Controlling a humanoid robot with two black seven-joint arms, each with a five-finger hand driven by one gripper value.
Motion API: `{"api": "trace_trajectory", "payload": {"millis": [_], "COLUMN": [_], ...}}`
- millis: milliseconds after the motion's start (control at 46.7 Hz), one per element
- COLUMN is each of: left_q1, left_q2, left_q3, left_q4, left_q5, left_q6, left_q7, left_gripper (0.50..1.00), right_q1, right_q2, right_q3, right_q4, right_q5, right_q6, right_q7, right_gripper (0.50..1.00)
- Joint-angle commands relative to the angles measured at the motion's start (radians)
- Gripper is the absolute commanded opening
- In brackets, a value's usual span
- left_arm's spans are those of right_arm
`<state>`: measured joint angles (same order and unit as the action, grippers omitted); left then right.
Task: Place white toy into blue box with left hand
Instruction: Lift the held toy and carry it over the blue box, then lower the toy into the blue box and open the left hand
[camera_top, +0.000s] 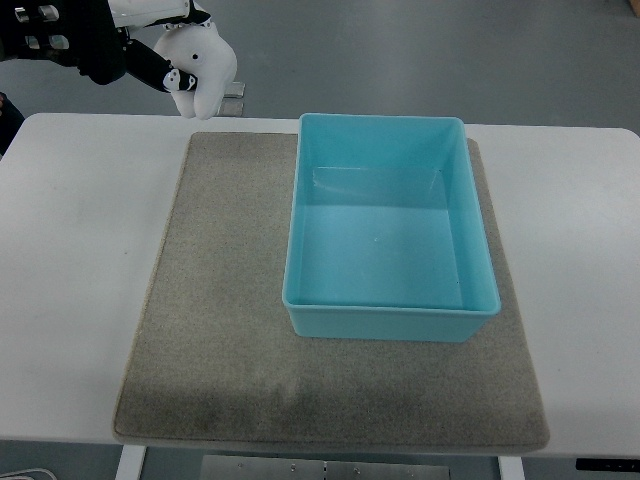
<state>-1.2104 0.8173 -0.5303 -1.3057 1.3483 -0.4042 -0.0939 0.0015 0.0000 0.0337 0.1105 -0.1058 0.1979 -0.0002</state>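
My left hand (150, 62) comes in at the top left corner and is shut on a white plush toy (203, 68). It holds the toy in the air beyond the table's far edge, up and to the left of the blue box. The blue box (388, 312) is an open rectangular tub and stands empty on the right half of a grey mat (220, 300). The right arm is out of view.
The grey mat lies on a white table (70, 260). The table's far edge runs along the top and its near edge along the bottom. Grey floor shows beyond the table.
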Motion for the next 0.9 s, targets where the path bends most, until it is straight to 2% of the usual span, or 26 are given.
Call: {"api": "trace_trajectory", "payload": {"millis": [0,364,877], "left_q1": [-0.003,-0.031,0.022], "left_q2": [-0.052,-0.257,-0.515], "left_q3": [0.003,0.052,0.099], "left_q4": [0.0,0.036,0.207], "left_q5": [-0.001,0.011,0.101], "left_q6": [-0.012,-0.018,0.002], "left_q7": [0.002,0.046,0.069], "left_gripper": [0.5,0.5,0.5], "right_q1": [0.0,0.0,0.0], "right_q2": [0.0,0.0,0.0], "right_q3": [0.0,0.0,0.0], "right_q4": [0.0,0.0,0.0], "right_q5": [0.0,0.0,0.0], "right_q6": [0.0,0.0,0.0], "right_q7": [0.0,0.0,0.0], "right_gripper": [0.936,0.936,0.936]}}
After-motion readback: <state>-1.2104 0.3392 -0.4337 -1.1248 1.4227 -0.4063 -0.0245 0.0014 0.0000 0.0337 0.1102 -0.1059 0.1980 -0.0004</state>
